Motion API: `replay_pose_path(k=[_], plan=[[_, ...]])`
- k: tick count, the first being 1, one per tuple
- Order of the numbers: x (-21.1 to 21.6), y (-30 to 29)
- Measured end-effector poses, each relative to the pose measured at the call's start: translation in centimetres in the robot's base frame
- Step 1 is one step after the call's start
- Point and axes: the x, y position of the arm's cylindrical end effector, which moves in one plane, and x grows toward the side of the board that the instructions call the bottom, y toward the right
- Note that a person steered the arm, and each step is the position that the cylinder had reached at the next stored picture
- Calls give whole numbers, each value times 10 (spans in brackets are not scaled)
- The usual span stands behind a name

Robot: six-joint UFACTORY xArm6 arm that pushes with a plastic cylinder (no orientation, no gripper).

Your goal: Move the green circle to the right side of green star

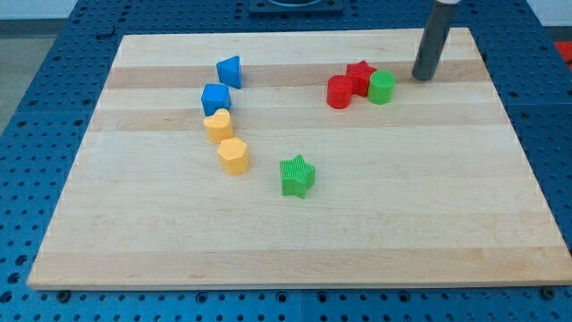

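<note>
The green circle [382,88] stands near the view's top right, touching a red star [360,76] on its left. The green star [298,175] lies near the board's middle, well below and to the left of the circle. My tip [421,77] rests on the board just right of the green circle and slightly above it, a small gap apart.
A red circle [340,92] sits left of the red star. A blue triangle [229,71], a blue cube [215,98], a yellow heart [218,125] and a yellow hexagon [234,156] form a column at the left. The wooden board [447,224] ends at a blue perforated table.
</note>
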Motion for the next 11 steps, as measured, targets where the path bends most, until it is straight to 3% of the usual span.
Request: replay_pose_path(k=[3,7,9,11], plan=[[36,-61],[3,-45],[49,-114],[140,-133]])
